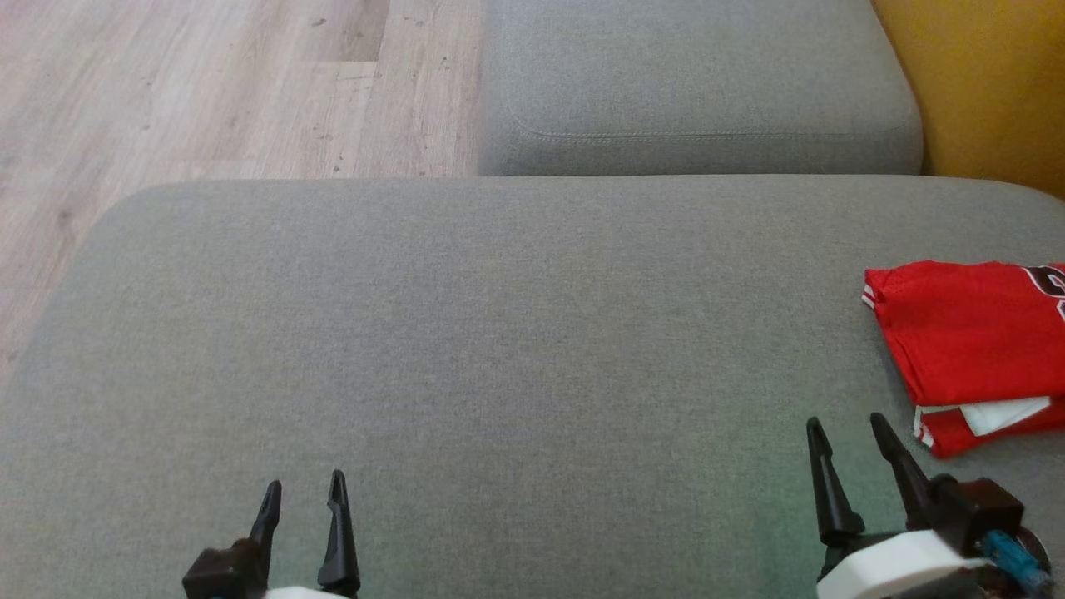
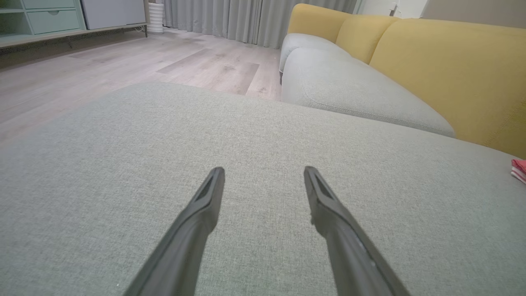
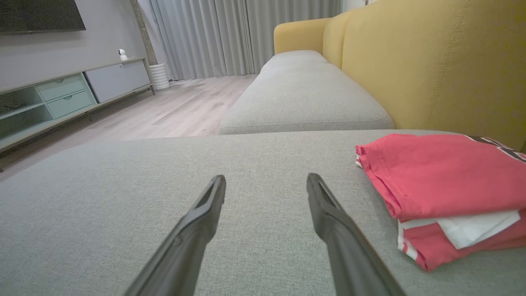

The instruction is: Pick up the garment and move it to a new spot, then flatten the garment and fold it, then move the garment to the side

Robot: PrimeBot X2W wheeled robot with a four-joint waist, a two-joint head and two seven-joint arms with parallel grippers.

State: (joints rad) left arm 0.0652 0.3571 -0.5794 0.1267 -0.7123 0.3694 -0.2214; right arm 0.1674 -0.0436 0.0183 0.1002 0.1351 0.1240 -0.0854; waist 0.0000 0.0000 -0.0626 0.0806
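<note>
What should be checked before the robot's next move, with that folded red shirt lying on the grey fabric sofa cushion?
1. Left dark two-fingered gripper open and empty: ok.
2. Right dark two-fingered gripper open and empty: ok.
3. Red folded garment with white trim lies at the right side of the grey fabric cushion: ok.
4. Right gripper apart from garment: ok.
5. Fold edges flush: not ok, a white layer pokes out.
6. Garment wholly on cushion: cannot tell; the head view cuts it off.
</note>
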